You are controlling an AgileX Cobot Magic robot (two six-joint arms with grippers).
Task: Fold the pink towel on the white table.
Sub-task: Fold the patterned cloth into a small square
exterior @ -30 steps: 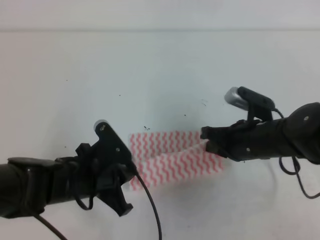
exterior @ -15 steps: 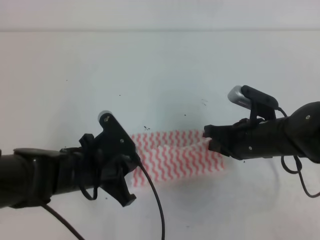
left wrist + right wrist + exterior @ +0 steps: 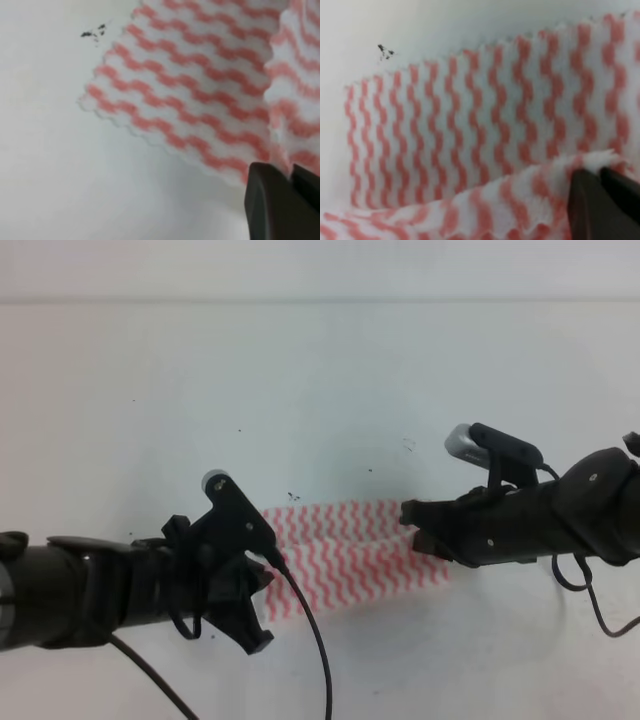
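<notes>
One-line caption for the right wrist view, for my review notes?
Right hand pinching a raised edge of the pink towel, the lower layer lying flat on the white table.

You're looking at the pink towel (image 3: 350,555), a thin, soft, matt cloth with a slightly fuzzy, scalloped edge. The desk (image 3: 320,380) is showing as smooth, plain white, faintly sheened, with tiny dark specks. Both the left pincer (image 3: 282,202) and the right pincer (image 3: 605,202) are reading as dark, smooth, semi-matt plastic.
</notes>
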